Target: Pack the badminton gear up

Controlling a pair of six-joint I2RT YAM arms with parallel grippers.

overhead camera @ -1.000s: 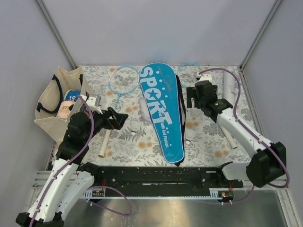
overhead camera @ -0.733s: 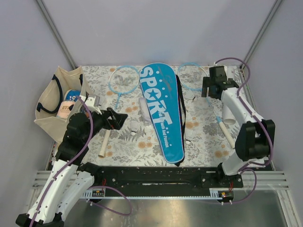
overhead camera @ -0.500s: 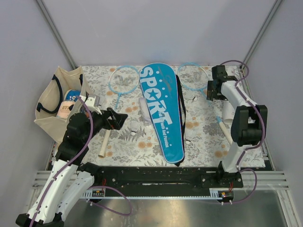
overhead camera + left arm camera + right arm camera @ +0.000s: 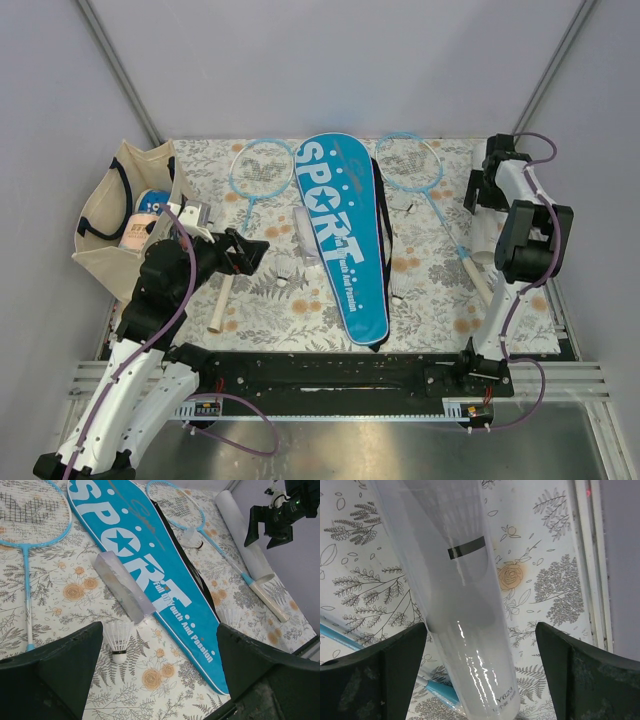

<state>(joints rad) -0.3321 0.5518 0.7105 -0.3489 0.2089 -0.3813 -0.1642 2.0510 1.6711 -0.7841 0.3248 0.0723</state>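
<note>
Now: tube [image 4: 455, 580] lies lengthwise at the far right of the worktop [image 4: 440, 300], close to its right edge. Right hand [image 4: 480, 672] hovers directly over it, fingers spread wide to either side, nothing gripped. Judged: lining up to straddle the tube for a pick. Right racket [image 4: 412, 165] lies just left of the tube, head far, handle angled toward the near right. Cover [image 4: 343, 240] lies flat mid-worktop, wide end far, probably kept central so both arms can reach it. Left racket [image 4: 258, 172] lies on its left, head far. Clear box [image 4: 305, 235] rests against the cover's left edge. Three shuttlecocks [image 4: 288, 270] lie loose on both sides of the cover. Left hand [image 4: 250, 250] is also wide open and empty, held above the worktop near the left shuttlecock. Tote bag [image 4: 110, 215] stands at the left edge, mouth up, apparently not yet needed.
</note>
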